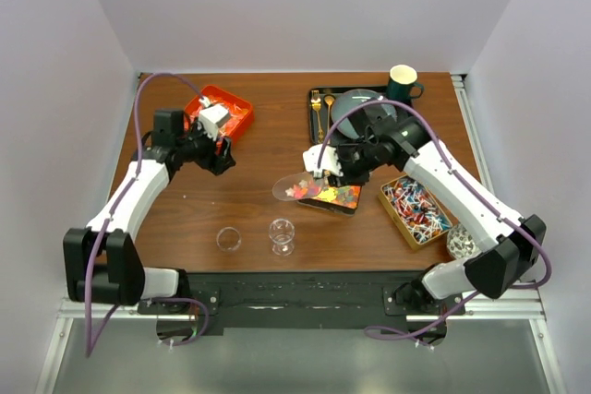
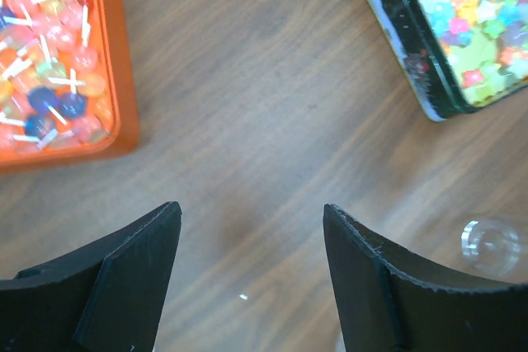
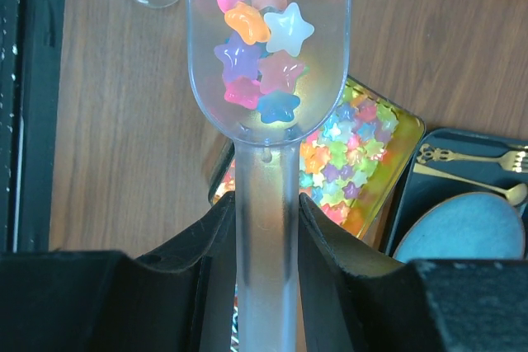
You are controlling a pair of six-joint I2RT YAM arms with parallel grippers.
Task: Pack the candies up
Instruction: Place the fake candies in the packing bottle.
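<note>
Your top view looks down from above and behind the arm bases, wide enough for the whole tabletop [image 1: 259, 136]. Your left wrist view faces down at a slant, close over the wood, past the left fingers [image 2: 124, 278]. Your right wrist view looks close along the right fingers [image 3: 334, 257] and the scoop [image 3: 266, 228]. All three share the black tin [image 2: 412, 63] of star candies [image 2: 470, 22].

A black tray [image 1: 314, 134] lies toward the far right of the wooden table [image 1: 263, 149]. On it, a gold fork [image 1: 317, 110] and a gold spoon [image 1: 330, 106] lie side by side, left of a grey-blue plate [image 1: 355, 101]. A dark green mug [image 1: 404, 85] stands by the tray's far right corner.
</note>
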